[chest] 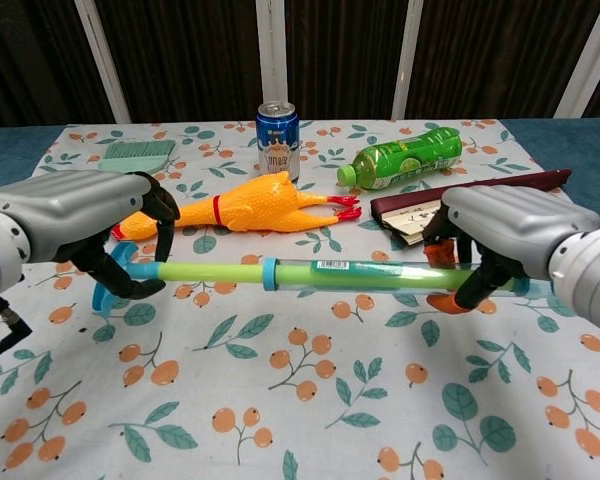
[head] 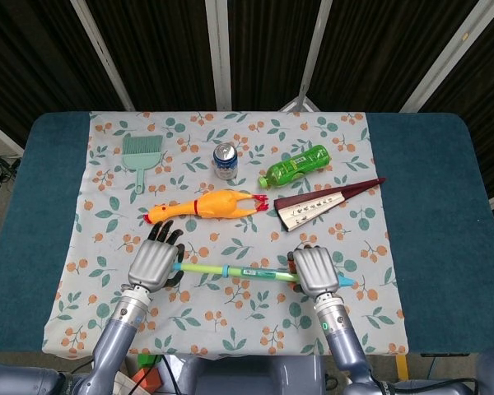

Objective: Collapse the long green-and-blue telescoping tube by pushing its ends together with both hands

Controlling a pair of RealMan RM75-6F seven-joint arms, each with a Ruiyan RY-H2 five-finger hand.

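While the left hand (chest: 85, 225) grips one end and the right hand (chest: 505, 235) grips the other, the green-and-blue telescoping tube (chest: 310, 274) lies level above the floral cloth (chest: 310, 400), at 6 o'clock from the rubber chicken (chest: 245, 205).

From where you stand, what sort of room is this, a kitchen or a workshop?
Probably neither: it looks like a robot test bench. A table wears a flowered cloth strewn with unrelated odds and ends, a rubber chicken, a soda can and a folded fan, against dark curtains.
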